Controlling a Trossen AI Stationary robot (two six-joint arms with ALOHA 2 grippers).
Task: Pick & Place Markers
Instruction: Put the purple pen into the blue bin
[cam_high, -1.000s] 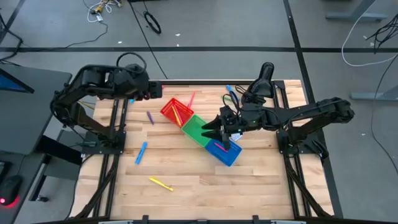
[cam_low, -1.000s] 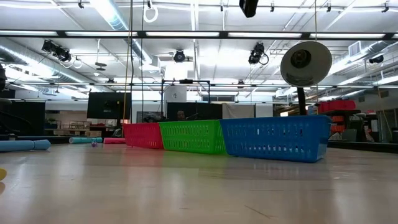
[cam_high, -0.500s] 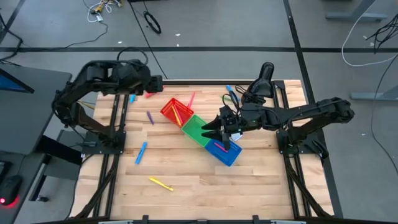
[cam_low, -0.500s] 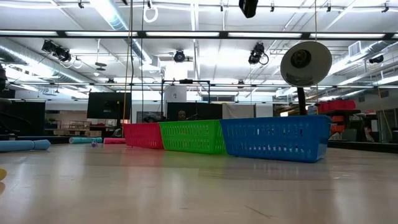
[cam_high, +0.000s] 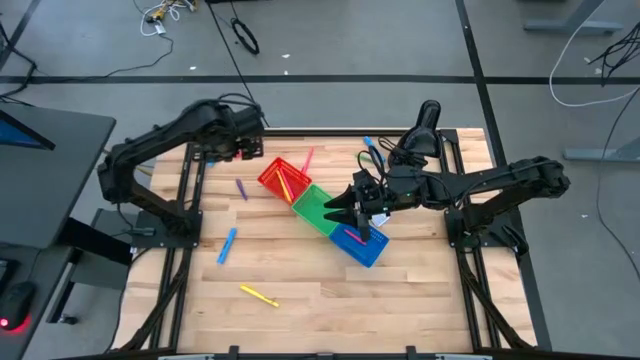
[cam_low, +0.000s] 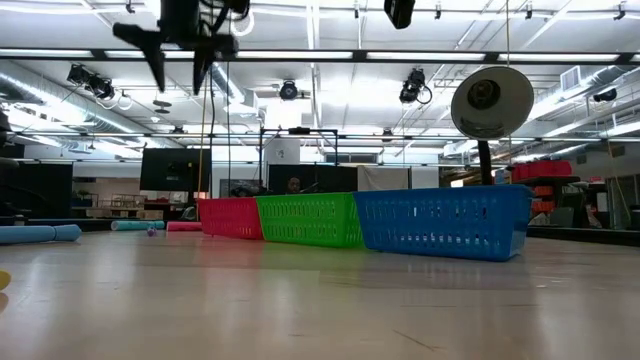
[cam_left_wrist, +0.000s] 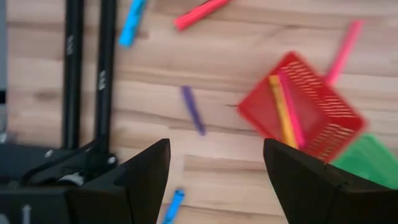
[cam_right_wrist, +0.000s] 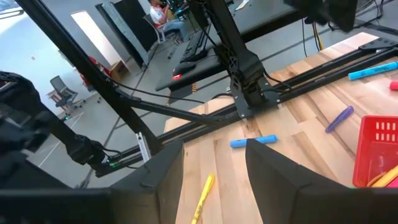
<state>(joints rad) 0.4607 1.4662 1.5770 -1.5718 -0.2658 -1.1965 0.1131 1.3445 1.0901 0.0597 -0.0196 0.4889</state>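
Observation:
Markers lie scattered on the wooden table: a purple one (cam_high: 241, 188), a blue one (cam_high: 227, 245), a yellow one (cam_high: 258, 295) and a pink one (cam_high: 306, 160) resting by the red bin (cam_high: 283, 178). Yellow and pink markers (cam_left_wrist: 283, 109) lie inside the red bin. A pink marker (cam_high: 355, 236) lies in the blue bin (cam_high: 365, 246). My left gripper (cam_high: 257, 147) hangs open above the table's far left part, looking down on the purple marker (cam_left_wrist: 193, 111). My right gripper (cam_high: 331, 207) is open over the green bin (cam_high: 318, 208) and empty.
Red, green and blue bins stand in a slanted row at the table's middle. A blue marker (cam_left_wrist: 132, 22) and a red one (cam_left_wrist: 199, 12) lie near the far left frame rail. Another blue marker (cam_high: 372, 150) lies at the far edge. Bare wood shows toward the near edge.
My left arm has come down above the table's far left part. Its open gripper has come into the top of the low view. The right arm and the markers have stayed put.

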